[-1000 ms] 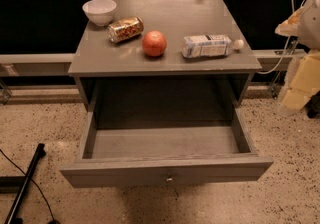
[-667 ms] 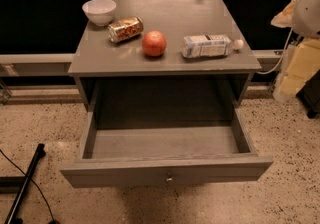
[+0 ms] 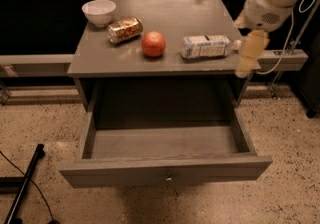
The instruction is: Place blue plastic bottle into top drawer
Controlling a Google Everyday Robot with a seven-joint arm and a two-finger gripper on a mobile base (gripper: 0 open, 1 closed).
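The blue plastic bottle (image 3: 206,47) lies on its side on the grey cabinet top (image 3: 170,10), at the right near the front edge, with its white cap pointing right. The top drawer (image 3: 165,170) is pulled wide open below, and its inside shows nothing in it. A small knob (image 3: 169,179) sits on its front panel. My gripper (image 3: 248,57) hangs from the cream arm at the upper right, just right of the bottle's cap and over the cabinet's right front corner. It holds nothing.
On the cabinet top stand a white bowl (image 3: 99,12), a gold-patterned can (image 3: 124,29) on its side, and a red apple (image 3: 153,44) left of the bottle. A black pole (image 3: 25,188) lies on the floor at lower left. A grey rail (image 3: 282,58) runs behind on the right.
My arm has moved left from the right edge of the view, and the gripper now sits next to the bottle's cap. The objects and the drawer have not moved.
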